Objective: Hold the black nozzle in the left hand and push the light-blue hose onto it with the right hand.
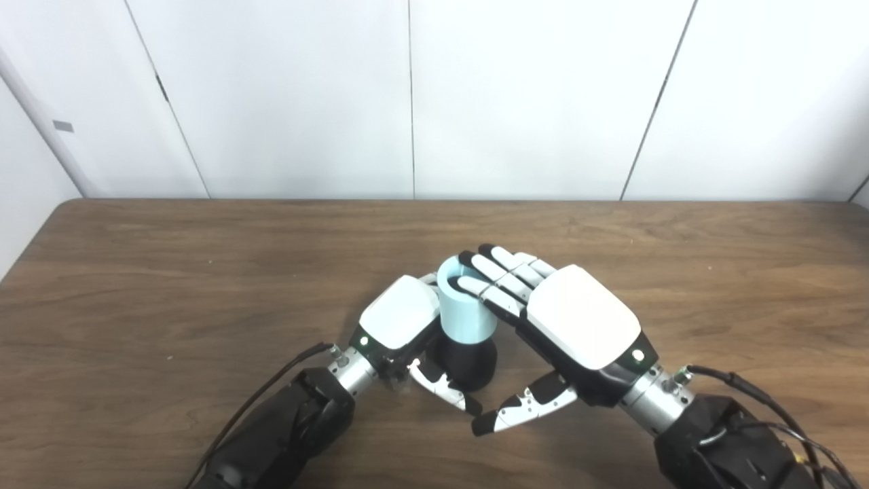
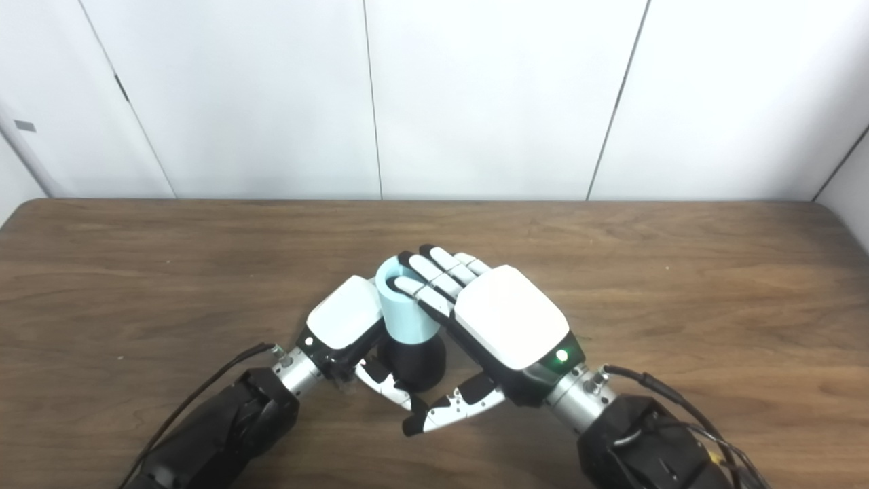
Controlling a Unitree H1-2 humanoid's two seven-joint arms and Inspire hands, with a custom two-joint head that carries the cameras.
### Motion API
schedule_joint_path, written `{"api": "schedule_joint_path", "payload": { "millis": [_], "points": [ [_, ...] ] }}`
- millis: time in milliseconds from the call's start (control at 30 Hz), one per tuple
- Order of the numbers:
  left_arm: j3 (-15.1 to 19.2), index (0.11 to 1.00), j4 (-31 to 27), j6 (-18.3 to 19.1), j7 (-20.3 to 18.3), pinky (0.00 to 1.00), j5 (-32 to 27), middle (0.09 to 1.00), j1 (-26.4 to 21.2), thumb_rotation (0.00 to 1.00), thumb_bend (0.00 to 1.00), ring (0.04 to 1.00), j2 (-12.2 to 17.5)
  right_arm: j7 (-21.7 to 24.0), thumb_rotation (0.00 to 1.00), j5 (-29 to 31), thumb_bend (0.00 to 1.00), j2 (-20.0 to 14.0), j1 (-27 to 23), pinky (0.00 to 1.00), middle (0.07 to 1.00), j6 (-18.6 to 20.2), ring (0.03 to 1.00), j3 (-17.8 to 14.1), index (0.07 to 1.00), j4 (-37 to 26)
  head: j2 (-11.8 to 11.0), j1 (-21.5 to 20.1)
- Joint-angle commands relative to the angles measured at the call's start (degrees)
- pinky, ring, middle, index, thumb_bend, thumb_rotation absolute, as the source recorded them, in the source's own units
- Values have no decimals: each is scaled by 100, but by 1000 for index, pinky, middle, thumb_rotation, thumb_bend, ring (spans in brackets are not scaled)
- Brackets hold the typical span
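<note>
The left hand reaches in low, palm turned toward the black nozzle, its thumb curled across the nozzle's near side, gripping it as far as can be seen. The light-blue hose stands upright on top of the nozzle, between the two hands. The right hand lies knuckles-up, fingers laid flat over the hose rim, thumb pointing loosely away below; whether it truly clamps the hose is unclear.

Tabletop: brown wood grain, matt, smooth. Light-blue hose: smooth matt plastic. Black nozzle: smooth, slight sheen. Left hand and right hand: glossy white plastic shells; wrists looked like bare metal.
</note>
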Motion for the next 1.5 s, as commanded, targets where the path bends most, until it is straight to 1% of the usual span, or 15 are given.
{"api": "schedule_joint_path", "payload": {
  "millis": [0,133,267,300,533,633,733,867,1033,1133,1200,1367,1467],
  "points": [
    [-734,506,836,-88,-262,789,-87,464,1656,0,521,507,-521,665,764,247,925,-151,224,881,917,-214,938,314,1000,189,8,-8],
    [-754,499,858,-91,-245,786,-42,471,1637,0,522,512,-511,654,742,314,959,-170,202,865,902,-236,928,314,1000,186,1,-12],
    [-764,496,837,-60,-291,789,-30,475,1633,0,521,521,-500,707,744,324,974,-175,184,863,900,-212,927,316,1000,157,-3,-18],
    [-768,497,859,-80,-249,789,-14,474,1628,0,521,521,-501,720,744,323,975,-178,180,863,901,-204,926,319,1000,155,-3,-18],
    [-760,505,877,-98,-243,784,-32,467,1632,0,521,510,-502,683,770,322,963,-166,195,857,906,-204,923,325,1000,161,-5,-24],
    [-777,505,900,-91,-182,781,28,468,1624,0,520,511,-502,609,761,360,960,-162,216,845,905,-236,919,323,1000,188,-5,-24],
    [-791,504,888,-50,-212,779,62,470,1615,0,519,518,-499,598,762,381,952,-161,232,851,911,-246,925,335,1000,200,-5,-24],
    [-782,502,819,-20,-275,778,34,473,1631,0,519,526,-489,684,750,441,939,-180,246,874,930,-241,948,380,999,183,10,-25],
    [-768,499,747,23,-336,782,1,477,1660,0,520,526,-483,868,757,342,927,-212,289,863,939,-203,947,447,963,157,18,-29],
    [-765,505,726,3,-313,781,-10,471,1674,0,520,523,-475,887,754,315,924,-211,335,869,944,-182,946,461,971,152,24,-21],
    [-758,509,718,-15,-289,779,-26,466,1685,0,520,518,-472,841,748,335,924,-199,380,883,949,-171,949,457,994,172,25,-22],
    [-790,498,652,68,-371,784,30,477,1685,0,520,531,-442,688,716,380,922,-160,449,878,936,-196,934,447,1000,193,26,-29],
    [-804,501,652,78,-376,780,58,475,1676,0,520,528,-436,519,699,458,921,-146,472,854,925,-258,918,426,1000,227,26,-29]
  ]
}}
